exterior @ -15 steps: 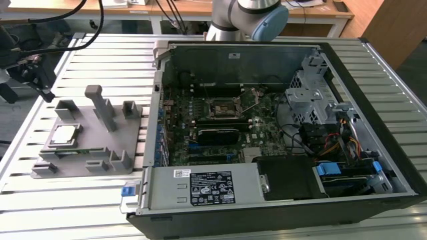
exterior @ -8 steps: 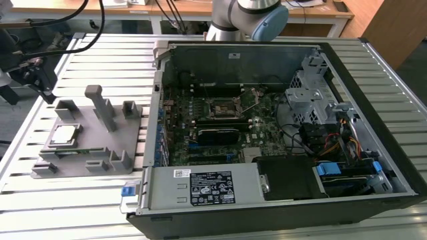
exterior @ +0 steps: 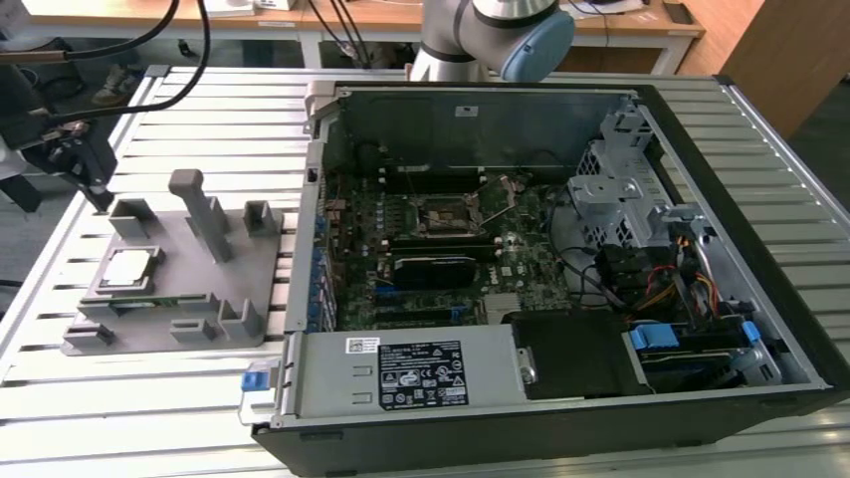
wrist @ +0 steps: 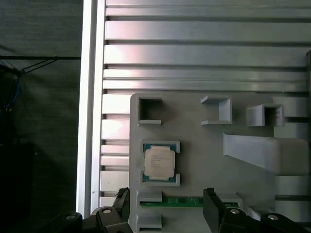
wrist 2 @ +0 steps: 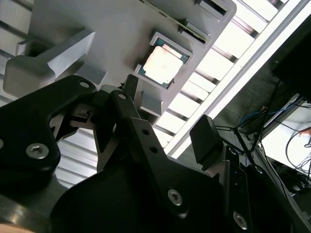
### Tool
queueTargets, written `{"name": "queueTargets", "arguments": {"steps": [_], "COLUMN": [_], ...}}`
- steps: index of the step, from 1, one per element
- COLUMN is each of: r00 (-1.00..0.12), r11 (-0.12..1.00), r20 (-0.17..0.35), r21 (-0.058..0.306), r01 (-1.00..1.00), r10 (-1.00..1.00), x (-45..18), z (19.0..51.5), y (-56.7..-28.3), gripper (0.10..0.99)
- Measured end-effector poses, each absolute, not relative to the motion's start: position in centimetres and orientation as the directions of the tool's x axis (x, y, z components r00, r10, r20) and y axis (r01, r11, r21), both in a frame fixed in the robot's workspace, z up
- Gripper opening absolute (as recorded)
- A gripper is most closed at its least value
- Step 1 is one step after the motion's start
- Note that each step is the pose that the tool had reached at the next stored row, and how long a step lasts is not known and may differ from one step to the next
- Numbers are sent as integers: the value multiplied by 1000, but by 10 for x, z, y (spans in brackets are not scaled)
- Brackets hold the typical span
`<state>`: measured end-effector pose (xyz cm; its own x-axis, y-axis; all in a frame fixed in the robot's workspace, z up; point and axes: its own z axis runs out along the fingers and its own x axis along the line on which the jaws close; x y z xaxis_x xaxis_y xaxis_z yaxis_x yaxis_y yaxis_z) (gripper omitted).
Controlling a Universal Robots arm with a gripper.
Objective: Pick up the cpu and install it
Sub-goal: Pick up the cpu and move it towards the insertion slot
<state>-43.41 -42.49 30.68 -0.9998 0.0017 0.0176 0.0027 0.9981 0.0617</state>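
The cpu [exterior: 129, 267] is a small square chip with a silver top. It lies flat in a recess of the grey plastic fixture [exterior: 199, 289] at the exterior view's left. Both wrist views look down on the cpu [wrist: 159, 162] [wrist 2: 162, 64] in its pocket. My gripper [exterior: 60, 187] hangs in the air over the fixture's far left corner, above and apart from the chip. Its black fingers [wrist: 210, 201] stand open with nothing between them, and the gripper [wrist: 165, 203] [wrist 2: 167, 119] touches nothing. The black-framed socket [exterior: 445, 212] sits on the motherboard inside the open computer case.
The open computer case [exterior: 743, 249] fills the middle and right of the slatted metal table [exterior: 213, 110]. The fixture carries upright blocks [exterior: 199, 209] and a green memory stick [exterior: 133, 302] beside the chip. Cables and drive cages crowd the case's right side. The arm's base [exterior: 492, 35] stands behind the case.
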Motion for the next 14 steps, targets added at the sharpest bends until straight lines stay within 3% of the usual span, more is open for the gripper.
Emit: {"name": "queueTargets", "arguments": {"steps": [14], "r00": [-999], "r11": [998], "r20": [18], "r21": [62], "r01": [31], "r10": [30], "x": [-434], "z": [295], "y": [-425], "gripper": [706]}}
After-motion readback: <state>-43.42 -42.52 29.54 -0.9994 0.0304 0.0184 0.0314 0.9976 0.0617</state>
